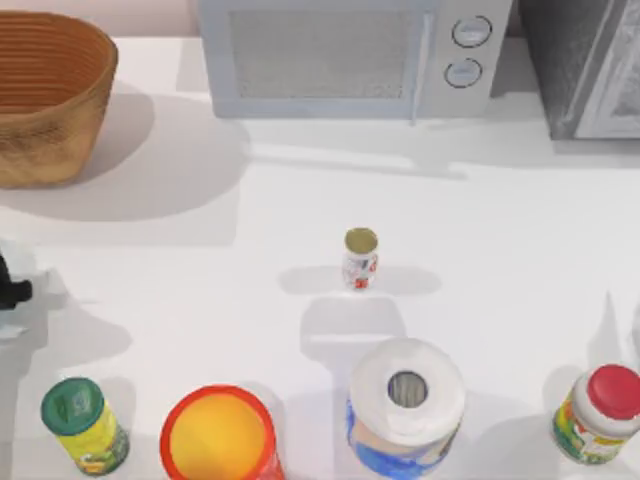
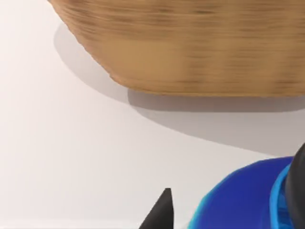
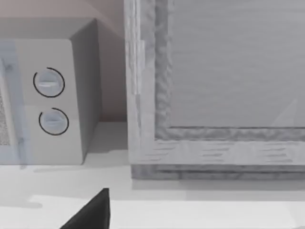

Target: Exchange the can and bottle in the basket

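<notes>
A: Where does the can (image 1: 360,257) stand for us?

B: It stands upright near the middle of the white table (image 1: 500,230), alone, well apart from the basket (image 1: 45,95) at the far left corner. In front of it sits a paper roll (image 1: 405,405), with an orange cup (image 1: 218,435) and a green-capped bottle (image 1: 83,425) to the left and a red-capped bottle (image 1: 598,413) at the right edge. A microwave (image 1: 350,55) lines the back.

A: And our grippers?

B: Our left gripper (image 1: 12,290) sits at the table's left edge, in front of the basket; its wrist view looks at the basket's woven wall with something blue close by. We cannot tell how far its fingers are open or whether it holds that blue thing. Our right gripper (image 3: 90,214) shows one dark fingertip, facing the microwave and a grey cabinet (image 3: 214,95); its opening we cannot tell either.

A: How should we take the can?

B: We judge it light, stiff and smooth, so likely slippery and easy to tip. We would close on the middle of its side wall, below the gold lid, squarely and gently.
</notes>
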